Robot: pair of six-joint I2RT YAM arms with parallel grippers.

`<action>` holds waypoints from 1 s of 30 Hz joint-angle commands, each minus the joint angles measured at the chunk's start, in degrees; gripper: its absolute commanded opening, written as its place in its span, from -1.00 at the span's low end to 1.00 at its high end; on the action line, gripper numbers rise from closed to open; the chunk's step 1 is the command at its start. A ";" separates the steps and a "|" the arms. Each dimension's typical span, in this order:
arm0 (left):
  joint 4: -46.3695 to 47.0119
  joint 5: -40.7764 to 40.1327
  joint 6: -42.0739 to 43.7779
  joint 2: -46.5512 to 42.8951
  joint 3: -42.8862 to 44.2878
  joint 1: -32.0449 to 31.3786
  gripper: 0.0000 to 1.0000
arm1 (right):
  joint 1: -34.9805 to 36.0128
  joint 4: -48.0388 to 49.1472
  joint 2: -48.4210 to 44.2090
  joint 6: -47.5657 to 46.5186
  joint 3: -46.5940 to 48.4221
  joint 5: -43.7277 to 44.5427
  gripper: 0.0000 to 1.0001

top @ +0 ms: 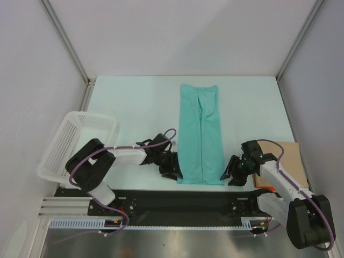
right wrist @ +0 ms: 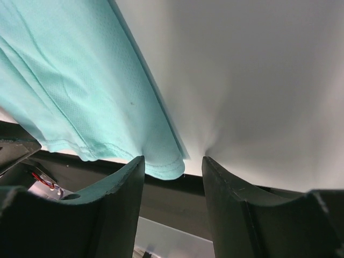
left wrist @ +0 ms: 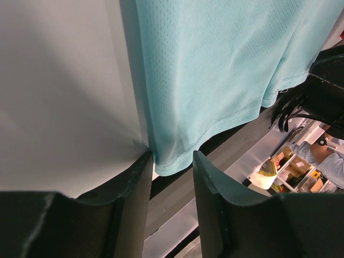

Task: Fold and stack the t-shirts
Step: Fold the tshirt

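The teal t-shirt (top: 200, 134) lies in the middle of the table (top: 134, 102), already folded lengthwise into a long narrow strip, collar end far, hem end right at the near edge. Both arms are down at that hem now. The left gripper (top: 173, 173) sits just beside the near-left corner, and in its wrist view the jaws stand apart with the stitched corner poking into the gap between them, nothing pinched yet. Same on the other side: the right gripper (top: 230, 173) is low at the near-right corner, jaws spread, the hem corner resting between them. Both forearms reach inward and lie low over the table, wrists angled toward the cloth. This looks like the setup for the crosswise fold: each gripper needs to close on its corner, catching every layer, then lift and carry the hem toward the collar together so the strip doesn't skew. The white mesh basket (top: 75, 142) sits off to the left and the brown cardboard sheet (top: 293, 156) to the right.
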 commanded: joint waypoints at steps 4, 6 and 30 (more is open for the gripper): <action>2.14 -0.53 -1.77 1.71 -1.69 -1.26 -0.22 | 0.14 3.93 0.84 1.26 -1.81 -0.91 0.04; 1.44 -1.06 -1.77 1.88 -1.69 -1.35 -0.28 | 0.14 4.03 0.57 1.43 -1.90 -0.57 0.03; -17.54 -5.72 1.47 -1.20 21.06 2.42 -0.99 | -1.51 2.45 9.43 -5.67 18.38 -3.82 -1.00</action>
